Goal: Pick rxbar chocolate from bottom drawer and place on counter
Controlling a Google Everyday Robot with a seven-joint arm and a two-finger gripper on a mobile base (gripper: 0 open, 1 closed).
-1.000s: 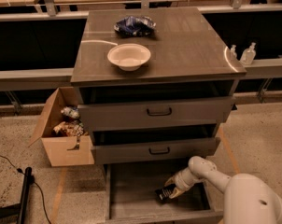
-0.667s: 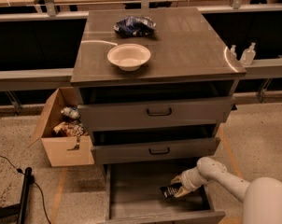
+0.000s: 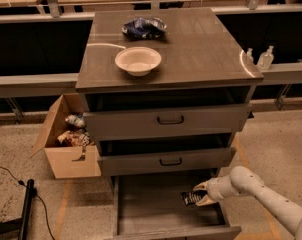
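Grey is all I am picturing so far; what are you watching on your screen?

— I am looking down at a grey cabinet [image 3: 226, 159] with three drawers. Its counter [image 3: 201, 49], a grey-brown wood-grain slab, is filling the upper half of my view. A white bowl [image 3: 138, 60] is sitting on it toward 7 o'clock. A wrinkled blue snack bag [image 3: 144, 27] is lying at 12 o'clock from the bowl, apart from it.

— Where is the bar?

— The rxbar chocolate [image 3: 191, 198], a small flat black wrapper with pale lettering, is inside the bottom drawer [image 3: 151, 206]. That drawer is standing pulled out beneath the two upper drawers [image 3: 168, 120]. The bar is at the drawer's 3 o'clock side, near the right wall. I cannot tell whether it is touching the drawer floor or hanging just above it.

— And what is the tool doing?

— The gripper [image 3: 205, 194] is reaching into that drawer at 4 o'clock of my view. It is riding on a pale arm [image 3: 263, 194] that is coming in from the lower right corner. Its two fingers are pinching the bar's right end, one on each side, so it is gripping the bar.

— Anything beside the cabinet?

— An open cardboard box [image 3: 66, 156] holding crumpled packets is standing at 9 o'clock of the cabinet, just beside it. Two small clear bottles [image 3: 265, 59] are standing at 3 o'clock of the counter, beyond its right edge.
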